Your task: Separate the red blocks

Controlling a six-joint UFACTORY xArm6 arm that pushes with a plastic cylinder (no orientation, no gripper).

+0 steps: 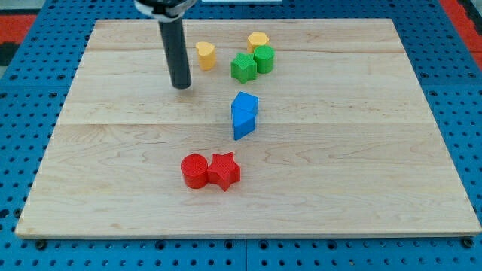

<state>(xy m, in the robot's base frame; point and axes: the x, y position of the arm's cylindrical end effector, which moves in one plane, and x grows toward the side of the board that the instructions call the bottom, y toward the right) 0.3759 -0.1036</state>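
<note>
Small red plastic cylinder and red plastic star touching on wooden tabletop; judged light, rigid, easily slid. End effector: bare rod, nothing grasped; my tip low over the table, well beyond them, best applied at their seam.

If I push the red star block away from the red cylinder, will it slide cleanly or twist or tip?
The red star block looks squat, so it probably won't tip. Its points may make it twist if my tip meets one off-centre. It touches the red cylinder, so a push from the view's left would likely drag both; the smooth wooden board should let it slide.
</note>
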